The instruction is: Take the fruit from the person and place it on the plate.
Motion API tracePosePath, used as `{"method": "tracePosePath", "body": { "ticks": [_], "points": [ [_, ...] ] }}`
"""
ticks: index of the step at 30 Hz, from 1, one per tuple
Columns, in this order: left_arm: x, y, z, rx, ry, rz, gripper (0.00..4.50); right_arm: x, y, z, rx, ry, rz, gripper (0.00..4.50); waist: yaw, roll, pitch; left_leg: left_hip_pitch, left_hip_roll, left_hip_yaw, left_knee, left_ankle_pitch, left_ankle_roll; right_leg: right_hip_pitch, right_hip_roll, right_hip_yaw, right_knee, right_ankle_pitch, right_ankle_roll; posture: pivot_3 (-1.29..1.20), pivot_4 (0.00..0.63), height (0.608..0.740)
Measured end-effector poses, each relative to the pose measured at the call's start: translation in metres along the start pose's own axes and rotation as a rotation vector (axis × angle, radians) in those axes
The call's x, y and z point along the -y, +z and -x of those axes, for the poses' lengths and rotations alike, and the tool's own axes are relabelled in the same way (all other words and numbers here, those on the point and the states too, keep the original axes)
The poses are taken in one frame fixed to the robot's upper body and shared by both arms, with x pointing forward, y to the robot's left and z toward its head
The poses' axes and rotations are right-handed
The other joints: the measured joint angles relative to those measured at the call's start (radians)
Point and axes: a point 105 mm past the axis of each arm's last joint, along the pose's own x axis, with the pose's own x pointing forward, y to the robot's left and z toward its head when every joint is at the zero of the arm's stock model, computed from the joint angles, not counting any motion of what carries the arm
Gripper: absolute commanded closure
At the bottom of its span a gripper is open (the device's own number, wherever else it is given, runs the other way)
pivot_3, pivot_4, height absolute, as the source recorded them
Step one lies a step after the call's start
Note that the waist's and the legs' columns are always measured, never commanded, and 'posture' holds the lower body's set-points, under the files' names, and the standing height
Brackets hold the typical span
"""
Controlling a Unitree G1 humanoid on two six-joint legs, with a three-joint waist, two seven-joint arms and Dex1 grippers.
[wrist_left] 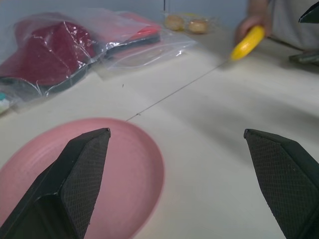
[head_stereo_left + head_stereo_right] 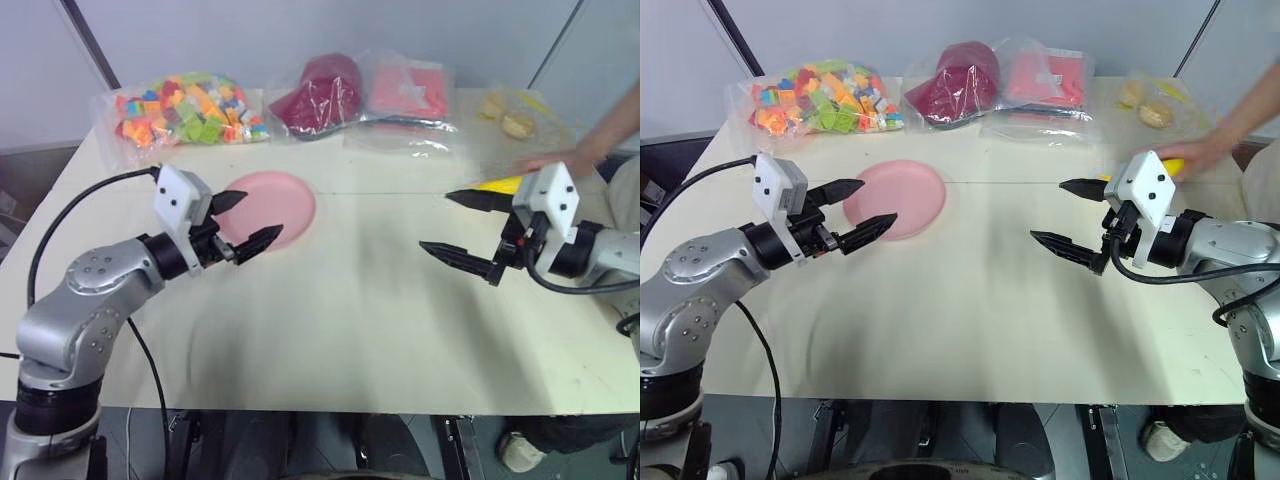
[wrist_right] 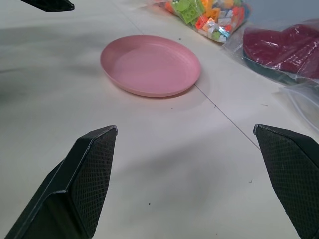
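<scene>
Surface [image 2: 350, 330] carries the plate [image 2: 898, 196], bare, awaiting the fruit. Person's hand [image 2: 1196, 156] at the right edge holds out the banana [image 1: 246, 43], just behind the right end effector [image 2: 1072, 216], offered for handover. Both end effectors, left [image 2: 854, 209] too, spread wide and empty, ready to receive.

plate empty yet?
Empty. The plate is bare; the banana is in the person's hand.

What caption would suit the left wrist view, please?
Open left gripper above the pink plate; a person's hand offers the banana.
</scene>
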Motion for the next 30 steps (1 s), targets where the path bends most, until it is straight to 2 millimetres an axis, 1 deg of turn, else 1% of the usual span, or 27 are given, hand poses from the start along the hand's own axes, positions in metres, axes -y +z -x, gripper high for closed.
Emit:
{"method": "tracePosePath", "body": {
  "ticks": [7,15,30],
  "points": [
    [-0.0052,0.0034,0.0018,0.020,0.047,0.009,0.00,0.0011,0.0019,-0.0004,0.004,-0.002,0.004,0.02,0.000,0.000,0.000,0.000,0.000,0.000,0.000,0.000,0.000,0.000,0.000,0.000,0.000,0.000,0.000,0.00,0.150,0.740],
    [-0.0046,0.0041,0.0018,0.023,0.044,0.011,0.00,0.0008,-0.0003,-0.0050,-0.001,0.014,-0.006,0.02,0.000,0.000,0.000,0.000,0.000,0.000,0.000,0.000,-0.001,0.000,0.000,0.000,0.000,0.000,0.000,0.00,0.150,0.740],
    [-0.0020,0.0018,0.0015,0.019,0.038,0.012,0.00,0.0009,0.0003,-0.0053,-0.001,0.015,-0.005,0.02,0.000,0.000,0.000,0.000,0.000,0.000,0.000,0.001,-0.001,0.000,0.000,0.000,0.000,0.000,0.000,0.00,0.150,0.740]
  ]
}}
